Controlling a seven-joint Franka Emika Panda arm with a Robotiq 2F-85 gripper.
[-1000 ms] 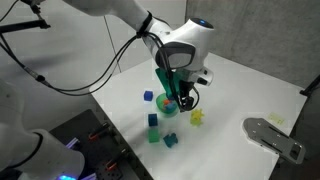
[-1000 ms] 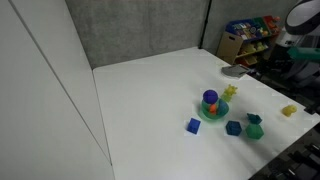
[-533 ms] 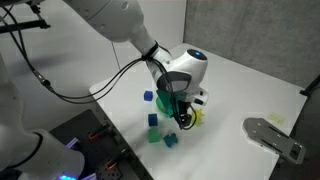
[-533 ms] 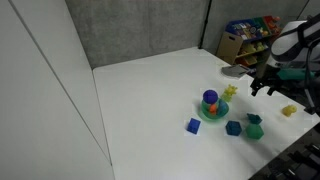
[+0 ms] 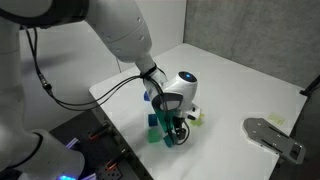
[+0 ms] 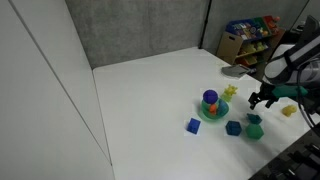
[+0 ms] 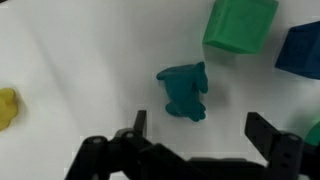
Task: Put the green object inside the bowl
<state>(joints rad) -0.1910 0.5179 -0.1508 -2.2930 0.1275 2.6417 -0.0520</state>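
The green object [image 7: 185,90] is a small dark teal block of irregular shape. In the wrist view it lies on the white table just ahead of my gripper [image 7: 200,132], which is open and empty, its fingers wider apart than the block. In an exterior view the block [image 6: 253,119] lies right of the bowl [image 6: 211,116], with my gripper [image 6: 260,100] just above it. The small green bowl holds a purple-blue piece and an orange one. In an exterior view my gripper [image 5: 176,130] hangs low over the blocks and the arm hides the bowl.
A brighter green cube [image 7: 240,22] and a blue cube [image 7: 300,48] lie just beyond the block. Yellow pieces [image 6: 230,92] [image 6: 289,110] and another blue block [image 6: 193,125] are nearby. The table edge [image 6: 285,148] is close. A grey plate [image 5: 272,136] lies to one side.
My gripper has moved away from the bowl and come down over the dark teal block near the table edge. The blocks have not moved.
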